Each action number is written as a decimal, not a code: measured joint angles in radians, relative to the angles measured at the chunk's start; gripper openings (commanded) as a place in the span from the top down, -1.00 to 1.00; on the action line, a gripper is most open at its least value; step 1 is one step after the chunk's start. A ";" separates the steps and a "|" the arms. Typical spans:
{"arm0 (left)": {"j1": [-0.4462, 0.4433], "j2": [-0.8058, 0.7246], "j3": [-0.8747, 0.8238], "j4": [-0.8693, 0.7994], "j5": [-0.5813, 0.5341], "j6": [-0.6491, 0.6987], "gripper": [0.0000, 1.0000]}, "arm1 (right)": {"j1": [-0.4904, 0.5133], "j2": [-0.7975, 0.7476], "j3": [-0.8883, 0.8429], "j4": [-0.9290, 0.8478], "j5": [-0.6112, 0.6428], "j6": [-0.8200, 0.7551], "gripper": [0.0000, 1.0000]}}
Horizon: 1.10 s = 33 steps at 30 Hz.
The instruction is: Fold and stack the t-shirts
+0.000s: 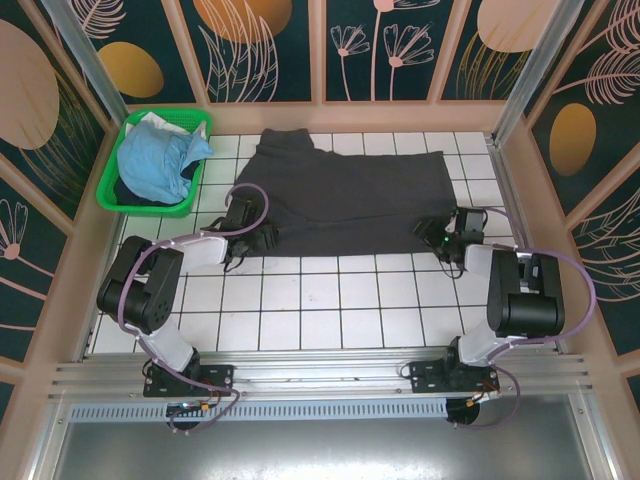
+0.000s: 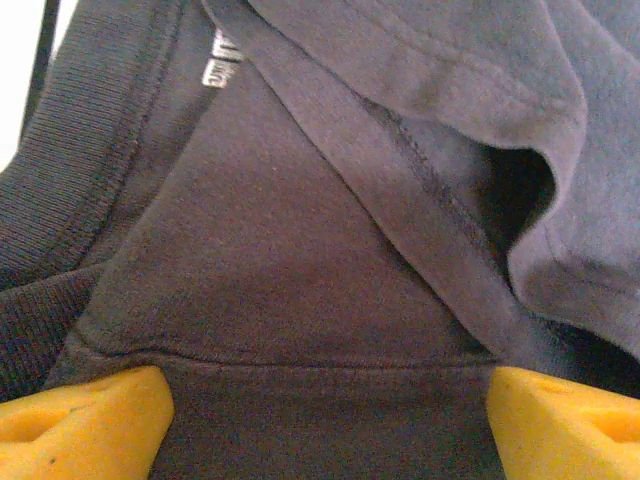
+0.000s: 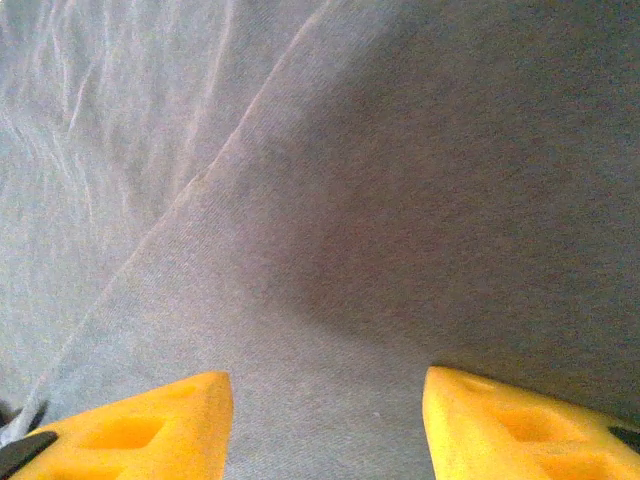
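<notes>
several t-shirts in the workspace. the grey t-shirt (image 1: 360, 205) lies spread flat on the white-tiled table (image 1: 330, 300), centre to far side, long axis running l-r. the blue t-shirt (image 1: 155, 160) sits bunched in the green basket (image 1: 145, 208) at the far-left corner, well apart from the grey one.

my left gripper (image 1: 248, 238) is at the near-left corner of the grey t-shirt, low over the cloth edge. in the left wrist view the gripper (image 2: 328, 390) stands wide: yellow fingers (image 2: 90, 415) at opp. sides of the view, grey t-shirt (image 2: 270, 260) cloth across the gap, not pinched. same view: ribbed collar band (image 2: 90, 150) at left, small white label (image 2: 222, 60) at top, a folded flap of cloth overlapping from the right. text on the label is too small to read.

my right gripper (image 1: 440, 240) is at the near-right corner of the grey t-shirt. in the right wrist view the gripper (image 3: 328, 385) is also spread apart, holding nothing; grey t-shirt (image 3: 400, 180) cloth lies between and beyond the fingers. a diagonal crease (image 3: 200, 180) runs from lower left to upper centre. whether the fingertips touch the cloth i cannot tell on either side.
</notes>
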<state>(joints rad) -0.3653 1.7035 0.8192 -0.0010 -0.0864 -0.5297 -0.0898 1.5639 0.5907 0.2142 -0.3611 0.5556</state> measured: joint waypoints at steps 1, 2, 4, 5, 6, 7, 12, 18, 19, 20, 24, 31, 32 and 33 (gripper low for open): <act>0.001 -0.003 -0.005 0.007 0.000 -0.003 -0.69 | -0.008 -0.010 -0.011 0.002 -0.001 0.000 -0.08; 0.001 -0.010 -0.014 0.014 -0.001 -0.004 -0.69 | -0.011 -0.022 -0.023 0.003 0.002 0.000 -0.08; 0.005 -0.036 -0.041 0.016 -0.016 -0.012 -0.70 | -0.017 -0.059 -0.052 -0.006 0.016 0.000 -0.08; 0.008 -0.050 -0.055 0.013 -0.024 -0.016 -0.70 | -0.019 -0.079 -0.063 -0.018 0.027 0.000 -0.08; 0.012 -0.067 -0.073 0.010 -0.031 -0.022 -0.70 | -0.021 -0.103 -0.073 -0.039 0.042 0.000 -0.08; 0.017 -0.087 -0.094 0.005 -0.038 -0.027 -0.72 | -0.023 -0.128 -0.083 -0.059 0.058 0.000 -0.05; 0.027 -0.182 -0.147 -0.036 -0.017 -0.059 -0.87 | 0.055 -0.237 -0.088 -0.081 0.134 0.031 -0.02; 0.029 -0.201 -0.033 -0.030 0.064 -0.066 -0.97 | 0.196 -0.134 0.099 -0.074 0.201 0.027 -0.03; 0.029 -0.200 -0.014 -0.018 0.082 -0.063 -0.97 | 0.189 -0.117 0.109 -0.065 0.209 0.027 -0.03; 0.028 -0.196 -0.001 -0.009 0.100 -0.060 -0.97 | 0.180 -0.103 0.109 -0.061 0.214 0.027 -0.03; 0.006 -0.121 0.038 0.028 0.164 -0.038 -0.91 | 0.118 -0.040 0.055 -0.035 0.196 0.035 -0.01; -0.031 0.020 0.041 0.018 0.187 -0.008 -0.70 | -0.011 -0.032 -0.058 0.076 0.118 0.055 0.01; -0.031 0.028 0.050 0.014 0.183 -0.004 -0.66 | -0.016 -0.039 -0.065 0.080 0.114 0.055 0.01; -0.031 0.039 0.068 0.008 0.183 0.002 -0.60 | -0.019 -0.044 -0.072 0.085 0.109 0.055 0.00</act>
<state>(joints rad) -0.3965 1.7420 0.8867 0.0074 0.0967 -0.5278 -0.1089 1.5196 0.5190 0.2989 -0.2516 0.6102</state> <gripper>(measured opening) 0.839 0.497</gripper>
